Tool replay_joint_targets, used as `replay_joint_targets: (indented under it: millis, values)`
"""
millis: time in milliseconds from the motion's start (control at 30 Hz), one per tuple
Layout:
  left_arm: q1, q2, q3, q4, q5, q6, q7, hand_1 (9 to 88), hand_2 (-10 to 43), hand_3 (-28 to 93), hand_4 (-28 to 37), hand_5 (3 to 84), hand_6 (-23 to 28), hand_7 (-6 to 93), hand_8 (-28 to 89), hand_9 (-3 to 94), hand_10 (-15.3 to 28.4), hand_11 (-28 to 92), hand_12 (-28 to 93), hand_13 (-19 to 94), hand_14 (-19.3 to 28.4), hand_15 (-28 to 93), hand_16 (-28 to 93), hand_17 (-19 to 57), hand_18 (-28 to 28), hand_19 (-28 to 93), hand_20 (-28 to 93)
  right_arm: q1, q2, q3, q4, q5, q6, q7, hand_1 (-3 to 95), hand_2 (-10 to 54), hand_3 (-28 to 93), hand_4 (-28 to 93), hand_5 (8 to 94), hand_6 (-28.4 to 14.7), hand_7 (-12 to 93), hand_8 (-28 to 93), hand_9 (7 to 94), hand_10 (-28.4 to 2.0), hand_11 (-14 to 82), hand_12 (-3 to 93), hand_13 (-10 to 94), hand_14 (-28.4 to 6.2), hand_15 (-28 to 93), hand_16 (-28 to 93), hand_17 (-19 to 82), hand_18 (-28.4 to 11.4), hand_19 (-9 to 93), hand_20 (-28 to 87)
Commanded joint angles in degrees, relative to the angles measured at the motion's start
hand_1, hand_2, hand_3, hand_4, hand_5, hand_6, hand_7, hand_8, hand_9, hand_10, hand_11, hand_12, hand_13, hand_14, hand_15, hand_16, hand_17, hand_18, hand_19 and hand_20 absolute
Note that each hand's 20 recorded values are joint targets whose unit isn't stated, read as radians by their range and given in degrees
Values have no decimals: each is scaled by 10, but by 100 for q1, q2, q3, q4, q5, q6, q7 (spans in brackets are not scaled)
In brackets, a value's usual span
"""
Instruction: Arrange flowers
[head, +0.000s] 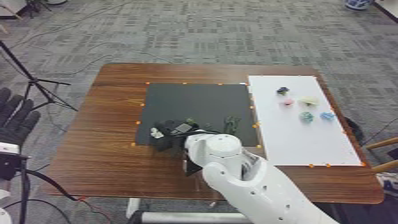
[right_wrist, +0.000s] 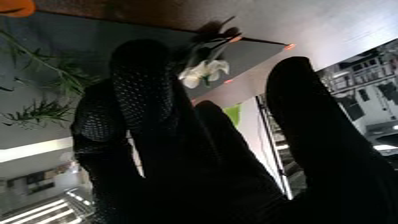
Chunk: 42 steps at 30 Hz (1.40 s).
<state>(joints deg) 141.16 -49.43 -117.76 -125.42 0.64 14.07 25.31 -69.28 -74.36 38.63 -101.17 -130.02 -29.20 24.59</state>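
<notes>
Right wrist view: your right hand has straight fingers, thumb apart.
White flower near your fingertips; green sprigs opposite.

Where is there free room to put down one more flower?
The black mat is bare between its far edge and the green sprigs; so is the white board, from its flowers to its near edge. Around the right hand is crowded.

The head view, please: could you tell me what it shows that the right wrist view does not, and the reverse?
Head view: the left hand, the pink flower and the blue flower on the white board.
Right wrist view: bright ceiling lights.
Both: the right hand, the white flower, green sprigs and the dark mat.
</notes>
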Motion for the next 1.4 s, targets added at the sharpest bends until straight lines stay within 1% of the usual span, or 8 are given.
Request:
replay_joint_targets:
  millis: [33, 433, 500, 600, 767, 900, 1067, 1400]
  values:
    - [75, -15, -21, -34, 15, -82, 8, 215, 202, 651, -283, 343, 76, 50, -61, 289, 124, 84, 114, 184, 121, 159, -19, -45, 83, 160, 93, 16, -25, -8, 75, -169, 135, 114, 308, 82, 754, -217, 299, -169, -7, -63, 487, -230, 90, 109, 648, -154, 689, 203, 329, -284, 876, 372]
    - [-38, -20, -29, 4, 42, -63, -66, 217, 200, 651, -283, 344, 76, 52, -62, 289, 125, 87, 115, 185, 121, 162, -19, -44, 83, 161, 92, -56, 52, 242, -203, -30, 395, 370, 305, 80, 751, -220, 330, -150, 17, -72, 493, -237, 88, 110, 654, -151, 681, 197, 334, -284, 879, 357]
    - [-97, 6, -12, 25, -12, -69, -34, 217, 205, 634, -283, 344, 76, 53, -62, 289, 125, 86, 115, 185, 121, 162, -20, -44, 83, 161, 92, -160, 104, 449, -391, 84, 537, 380, 303, 80, 749, -220, 333, -149, 20, -73, 493, -238, 88, 110, 655, -151, 679, 196, 336, -284, 879, 354]
    - [-238, 85, 72, 92, 29, -87, -58, 232, 220, 574, -283, 345, 76, 52, -63, 290, 126, 84, 114, 187, 118, 153, -24, -44, 84, 161, 92, -423, 401, 614, -731, 100, 2232, 479, 305, 75, 742, -221, 373, -134, 34, -79, 525, -226, 100, 112, 676, -146, 673, 195, 355, -284, 888, 352]
    - [-302, 191, 175, 115, 9, -139, -16, 243, 225, 546, -283, 348, 73, 49, -65, 302, 116, 78, 106, 191, 104, 140, -32, -44, 85, 159, 90, -496, 858, 1099, -841, -328, 3520, 675, 303, 51, 733, -217, 477, -100, 69, -91, 607, -206, 119, 119, 716, -135, 672, 213, 375, -284, 903, 348]
    - [-505, 318, 278, 192, 10, -113, -22, 235, 226, 555, -283, 350, 70, 45, -66, 305, 111, 72, 99, 192, 93, 130, -39, -40, 79, 155, 88, -829, 1200, 1756, -1070, -73, 3600, 963, 304, 43, 736, -215, 496, -97, 78, -95, 605, -206, 117, 123, 701, -139, 661, 218, 362, -284, 894, 343]
    - [-576, 396, 347, 196, -62, -65, 108, 226, 225, 571, -283, 348, 68, 47, -66, 303, 112, 73, 99, 192, 94, 132, -38, -39, 76, 152, 88, -1305, 1495, 2372, -1245, -180, 3756, 1181, 305, 44, 734, -216, 500, -99, 79, -97, 603, -209, 117, 125, 699, -138, 657, 219, 360, -284, 892, 340]
    - [-461, 291, 328, 102, -113, 14, 237, 243, 225, 545, -283, 348, 68, 50, -65, 302, 114, 78, 101, 192, 96, 135, -38, -38, 75, 150, 89, -2004, 1987, 3012, -1114, -749, 3030, 1771, 310, 36, 734, -214, 500, -100, 76, -97, 588, -214, 112, 126, 673, -148, 647, 218, 344, -284, 882, 334]
